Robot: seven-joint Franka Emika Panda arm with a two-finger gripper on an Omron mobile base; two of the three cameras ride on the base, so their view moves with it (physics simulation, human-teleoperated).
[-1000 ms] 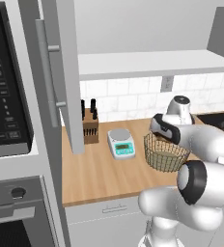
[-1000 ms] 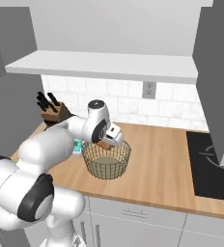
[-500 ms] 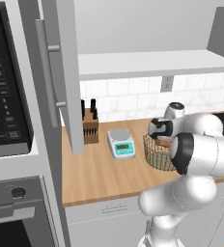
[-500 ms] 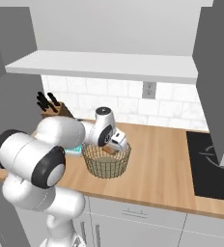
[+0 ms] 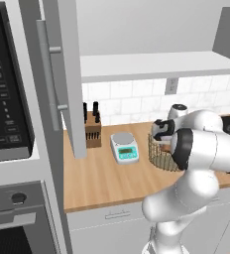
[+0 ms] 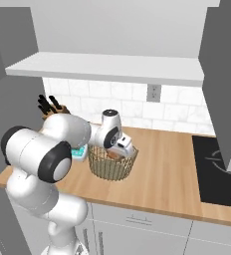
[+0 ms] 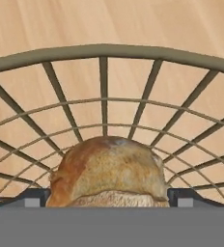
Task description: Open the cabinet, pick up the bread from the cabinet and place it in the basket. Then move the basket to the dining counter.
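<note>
Bread [image 7: 108, 171]: one small golden-brown bun, which we find inside the basket [image 6: 111, 164], low between the two finger tips. The gripper [image 6: 121, 149] is dipped into the basket mouth with its jaws spread wide, a tip on each side of the bun; they still hold it.

Step in hand, as we judge it: placing the bread, with the release still to come. Next move, by our reckoning: let go of the bread, lift the hand clear of the wire, then take the basket by its rim for carrying to the dining counter.

Surface: a light wood worktop [image 5: 102, 183] with white tile behind. On it we list a kitchen scale [image 5: 124, 148] just beside the basket, and a knife block [image 5: 92, 130] further along.

Room: cabinet door [image 5: 62, 74] standing open, white shelf [image 6: 107, 67] above, black cooktop [image 6: 219, 167] at the far end.
</note>
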